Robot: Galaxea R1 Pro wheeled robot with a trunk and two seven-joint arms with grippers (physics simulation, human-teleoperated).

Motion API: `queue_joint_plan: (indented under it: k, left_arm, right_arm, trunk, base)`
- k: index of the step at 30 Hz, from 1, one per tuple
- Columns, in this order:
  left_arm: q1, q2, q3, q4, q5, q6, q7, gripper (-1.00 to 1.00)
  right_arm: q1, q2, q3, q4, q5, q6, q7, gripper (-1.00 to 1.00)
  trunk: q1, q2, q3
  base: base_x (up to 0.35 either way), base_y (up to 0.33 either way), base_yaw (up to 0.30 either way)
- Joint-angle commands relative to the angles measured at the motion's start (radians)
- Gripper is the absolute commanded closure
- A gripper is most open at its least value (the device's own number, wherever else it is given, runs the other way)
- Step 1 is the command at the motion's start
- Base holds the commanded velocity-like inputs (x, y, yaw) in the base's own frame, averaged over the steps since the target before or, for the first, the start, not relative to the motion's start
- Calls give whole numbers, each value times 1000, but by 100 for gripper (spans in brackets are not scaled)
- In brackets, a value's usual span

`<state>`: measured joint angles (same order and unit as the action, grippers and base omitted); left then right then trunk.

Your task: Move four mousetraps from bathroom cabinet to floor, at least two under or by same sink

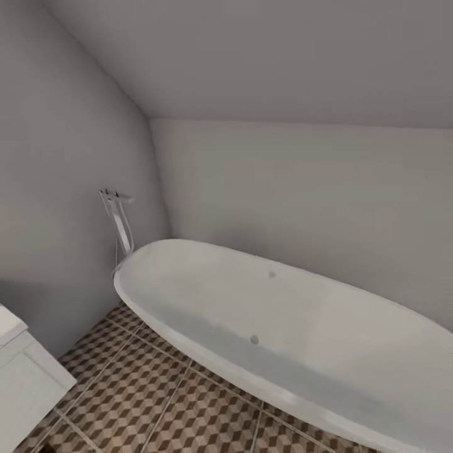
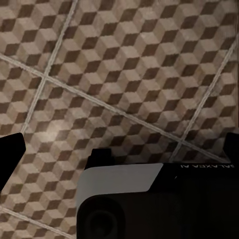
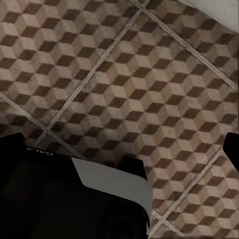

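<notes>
The bathroom floor [image 1: 157,402] with its brown, tan and cream cube tiles runs along the near side of the bathtub. It also lies under both wrist cameras as bathroom floor [image 2: 124,64] and bathroom floor [image 3: 129,74]. My left gripper [image 2: 119,154] is open, its dark fingertips [image 2: 10,154] at the frame's edges, with nothing between them. My right gripper [image 3: 124,149] is open too and holds nothing. The mousetraps and the cabinet are out of view. A white panelled vanity corner [image 1: 25,377] shows at the lower left; I cannot tell whether it is the sink's.
A long oval white bathtub [image 1: 283,314] stands against the grey walls, with a floor-standing chrome tap [image 1: 119,220] at its far left end. My own dark body with a pale grey panel [image 2: 124,179] shows under both wrists. Floor lies open between vanity and tub.
</notes>
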<state>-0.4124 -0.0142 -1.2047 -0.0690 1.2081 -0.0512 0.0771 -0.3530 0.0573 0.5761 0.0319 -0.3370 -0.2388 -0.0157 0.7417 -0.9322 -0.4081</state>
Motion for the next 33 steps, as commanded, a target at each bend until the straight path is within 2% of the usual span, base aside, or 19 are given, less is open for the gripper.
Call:
queue_joint_plan:
  k: [1,33]
  left_arm:
    - [0,0,-9,-2,7,-3,6,-100]
    - [0,0,-8,-2,7,-2,10,-100]
  right_arm:
    - [-1,1,8,3,-7,-5,-2,-100]
    - [-1,1,8,3,-7,-5,-1,-100]
  trunk:
    - [0,-1,0]
    - [0,-1,27]
  base:
    - [0,0,-270]
    - [0,0,-270]
